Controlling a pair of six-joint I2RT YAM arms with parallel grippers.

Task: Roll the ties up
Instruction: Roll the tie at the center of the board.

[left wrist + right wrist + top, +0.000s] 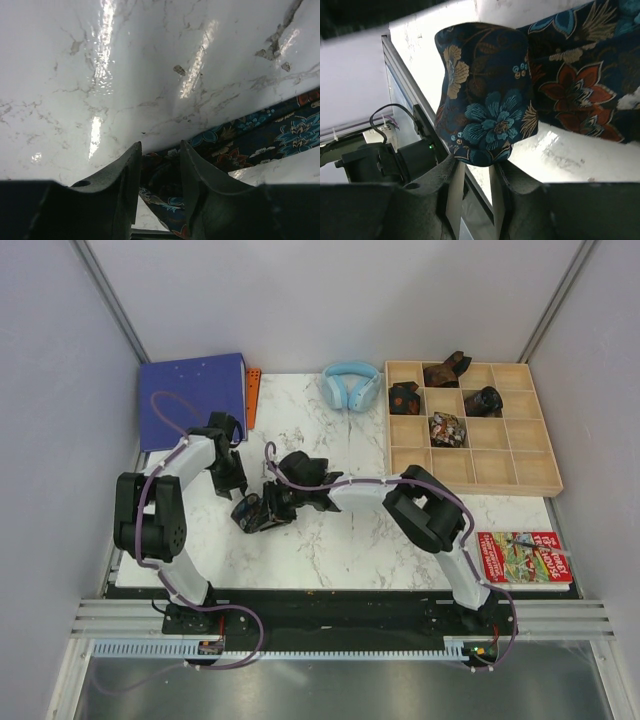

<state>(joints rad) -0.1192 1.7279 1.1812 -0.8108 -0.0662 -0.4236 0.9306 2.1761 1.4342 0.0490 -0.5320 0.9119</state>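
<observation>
A dark navy floral tie (250,512) lies on the marble table (330,550) at the centre left, partly rolled. In the right wrist view the rolled end (485,95) bulges up between the tips of my right gripper (476,162), which is part open, and the flat strip (580,85) runs off to the right. My left gripper (160,145) stands over the strip (280,132) with fabric between its fingers and is closing on it. In the top view the left gripper (232,485) and right gripper (268,508) meet at the tie. Several rolled ties (447,428) sit in the wooden tray (505,470).
Light-blue headphones (350,385) lie at the back centre. A blue box (190,395) with an orange piece (253,390) stands at the back left. A colourful book (525,557) lies at the front right. The table's front edge with a metal rail (340,620) is near the arm bases.
</observation>
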